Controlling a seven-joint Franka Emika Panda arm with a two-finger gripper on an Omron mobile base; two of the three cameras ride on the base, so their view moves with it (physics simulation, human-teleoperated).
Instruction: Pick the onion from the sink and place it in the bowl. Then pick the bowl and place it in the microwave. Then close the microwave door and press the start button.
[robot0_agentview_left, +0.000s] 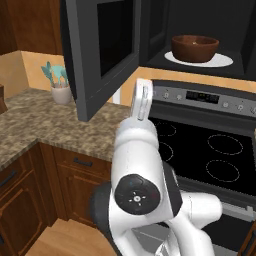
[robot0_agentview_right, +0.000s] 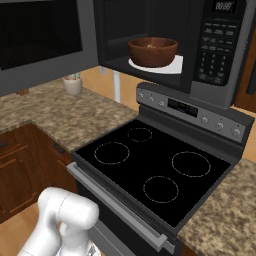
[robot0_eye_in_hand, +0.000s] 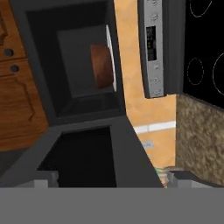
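Note:
The microwave (robot0_agentview_right: 215, 50) stands open above the stove. Inside it the reddish-brown bowl (robot0_agentview_left: 195, 48) (robot0_agentview_right: 153, 51) rests on the white turntable plate (robot0_agentview_left: 222, 61). In the rolled hand view the bowl (robot0_eye_in_hand: 100, 65) appears edge-on in the dark cavity. The microwave door (robot0_agentview_left: 100, 50) (robot0_agentview_right: 40, 40) (robot0_eye_in_hand: 87, 153) is swung wide to the left. My gripper (robot0_eye_in_hand: 111, 179) is open, its tips far apart with nothing between them, just off the door's free edge. The white hand (robot0_agentview_left: 141, 100) rises beside the door's lower corner. The onion is hidden and the sink is out of view.
A black stove (robot0_agentview_right: 150, 165) (robot0_agentview_left: 210, 155) with a grey control panel (robot0_agentview_right: 190, 107) sits below the microwave. A granite counter (robot0_agentview_left: 50, 125) runs left of it and carries a white utensil holder (robot0_agentview_left: 61, 92) (robot0_agentview_right: 73, 85). Brown wooden cabinets (robot0_agentview_left: 20, 185) stand beneath.

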